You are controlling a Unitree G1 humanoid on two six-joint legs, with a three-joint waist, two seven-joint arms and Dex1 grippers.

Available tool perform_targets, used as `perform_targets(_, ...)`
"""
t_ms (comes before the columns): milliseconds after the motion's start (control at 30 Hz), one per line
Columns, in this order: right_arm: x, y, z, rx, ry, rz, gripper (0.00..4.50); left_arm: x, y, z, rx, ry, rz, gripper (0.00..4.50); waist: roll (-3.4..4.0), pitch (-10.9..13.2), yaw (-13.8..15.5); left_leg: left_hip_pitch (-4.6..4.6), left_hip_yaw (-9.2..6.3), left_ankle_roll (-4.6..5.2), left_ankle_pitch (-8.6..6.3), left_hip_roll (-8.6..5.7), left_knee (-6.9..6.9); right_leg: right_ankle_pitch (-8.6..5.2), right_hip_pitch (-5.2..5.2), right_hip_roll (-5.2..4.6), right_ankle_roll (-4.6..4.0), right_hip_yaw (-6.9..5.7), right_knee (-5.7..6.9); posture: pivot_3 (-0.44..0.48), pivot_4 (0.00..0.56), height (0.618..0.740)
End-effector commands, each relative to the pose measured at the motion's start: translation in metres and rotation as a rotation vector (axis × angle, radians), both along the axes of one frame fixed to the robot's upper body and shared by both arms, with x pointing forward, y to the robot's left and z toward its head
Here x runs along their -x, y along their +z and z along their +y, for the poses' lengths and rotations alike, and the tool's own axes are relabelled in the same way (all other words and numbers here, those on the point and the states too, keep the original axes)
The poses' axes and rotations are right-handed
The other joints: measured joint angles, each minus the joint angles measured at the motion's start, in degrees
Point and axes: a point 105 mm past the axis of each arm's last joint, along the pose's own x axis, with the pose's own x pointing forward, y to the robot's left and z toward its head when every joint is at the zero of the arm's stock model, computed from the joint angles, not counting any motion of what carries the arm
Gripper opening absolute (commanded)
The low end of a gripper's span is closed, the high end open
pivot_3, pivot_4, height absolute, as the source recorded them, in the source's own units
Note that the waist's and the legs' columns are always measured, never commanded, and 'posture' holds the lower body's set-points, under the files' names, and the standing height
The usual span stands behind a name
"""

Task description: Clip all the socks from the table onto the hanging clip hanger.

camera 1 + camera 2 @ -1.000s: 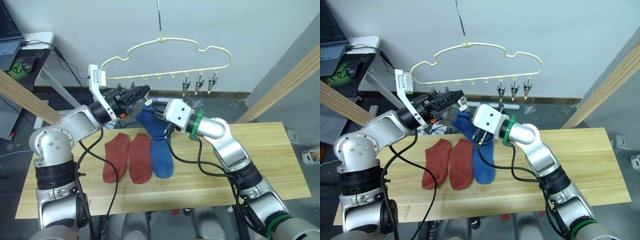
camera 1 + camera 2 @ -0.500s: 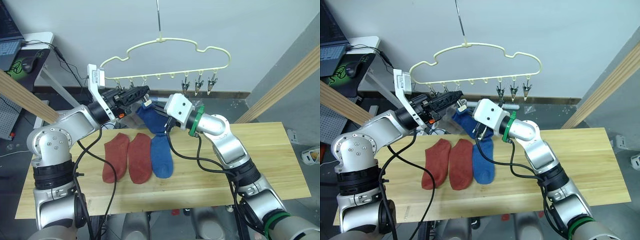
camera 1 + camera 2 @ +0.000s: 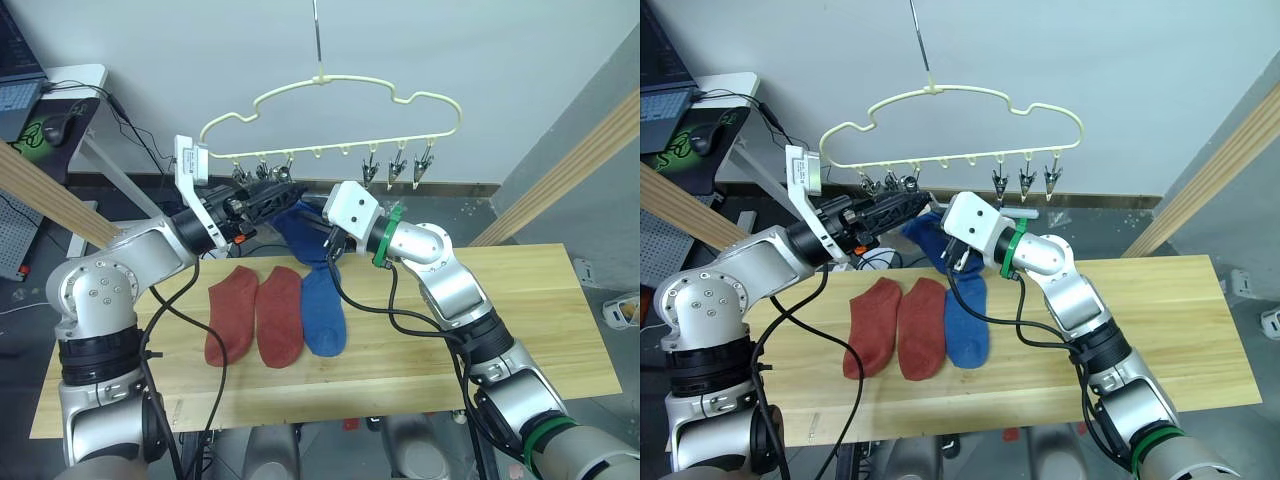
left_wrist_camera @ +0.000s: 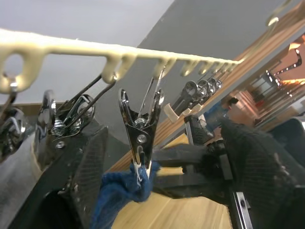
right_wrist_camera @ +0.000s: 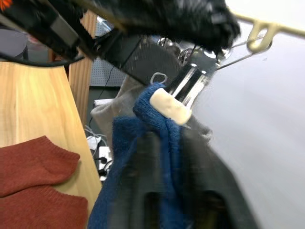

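Left wrist view: clip [image 4: 139,143] bites blue sock [image 4: 117,198]; right gripper [image 3: 322,243] grips sock, left gripper [image 3: 283,192] spread round clip

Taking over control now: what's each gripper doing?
Left gripper: open around a hanger clip.
Right gripper: shut on the blue sock.

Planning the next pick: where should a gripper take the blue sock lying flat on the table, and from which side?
Grip the blue sock at its far cuff end, coming from above. It lies flat on the table with a rust-red sock tight along one side, so the open end nearest the clip hanger is probably easiest to pinch and lift.
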Motion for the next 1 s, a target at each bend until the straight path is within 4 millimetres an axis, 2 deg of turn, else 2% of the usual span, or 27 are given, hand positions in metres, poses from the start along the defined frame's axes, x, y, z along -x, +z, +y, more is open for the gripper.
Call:
perform_targets(33, 0.01, 0.007, 0.001, 0.012, 0.041, -0.022, 2.03, 0.009, 0.005, 0.0, -0.062, 0.005, -0.082, 3.91, 0.0, 0.0, -0.01, 0.0, 0.0, 0.0, 0.0, 0.01, 0.0, 0.0, 0.0, 0.0, 0.0, -0.01, 0.0, -0.179, 0.328, 0.735)
perform_targets(100, 0.013, 0.005, -0.003, 0.024, 0.042, -0.012, 2.03, 0.012, 0.001, 0.0, -0.111, 0.009, -0.109, 3.91, -0.01, -0.01, 0.05, 0.0, 0.0, 0.0, 0.0, 0.0, 0.0, 0.0, -0.01, 0.0, 0.0, -0.01, 0.0, -0.176, 0.326, 0.735)
perform_targets(367, 0.046, -0.007, -0.039, 0.082, 0.033, 0.085, 2.03, 0.03, -0.011, 0.001, -0.26, 0.045, -0.274, 3.91, -0.02, -0.04, 0.18, -0.13, -0.05, 0.01, -0.01, 0.02, 0.0, 0.0, -0.05, -0.13, 0.0, 0.0, -0.04, -0.172, 0.312, 0.735)
perform_targets(500, 0.055, 0.0, -0.065, 0.056, -0.035, 0.14, 2.03, 0.04, -0.017, 0.001, -0.32, 0.039, -0.339, 3.91, -0.06, -0.11, 0.19, -0.15, -0.06, 0.04, -0.02, -0.01, 0.03, -0.01, -0.05, -0.15, 0.01, -0.01, 0.0, -0.169, 0.296, 0.735)
perform_targets(667, 0.058, 0.01, -0.086, -0.063, -0.167, 0.206, 2.03, 0.055, -0.021, -0.005, -0.315, -0.042, -0.348, 3.91, -0.19, -0.53, 0.17, -0.16, -0.09, 0.17, -0.08, -0.06, 0.03, -0.01, -0.05, -0.04, 0.01, -0.05, 0.02, -0.179, 0.27, 0.735)
perform_targets(833, 0.055, 0.015, -0.099, -0.168, -0.309, 0.222, 2.03, 0.066, -0.022, -0.011, -0.357, -0.124, -0.424, 3.91, -0.25, -0.95, 0.01, -0.19, -0.14, -0.1, 0.07, -0.05, 0.02, 0.0, -0.06, 0.05, 0.0, -0.04, 0.02, -0.192, 0.246, 0.735)
perform_targets(1000, 0.053, 0.019, -0.106, -0.202, -0.396, 0.2, 2.03, 0.071, -0.026, -0.007, -0.416, -0.127, -0.483, 3.91, -0.35, -2.12, -0.11, -0.19, -0.07, -0.08, 0.06, -0.07, 0.02, 0.0, -0.09, 0.06, 0.0, -0.06, 0.01, -0.185, 0.23, 0.735)
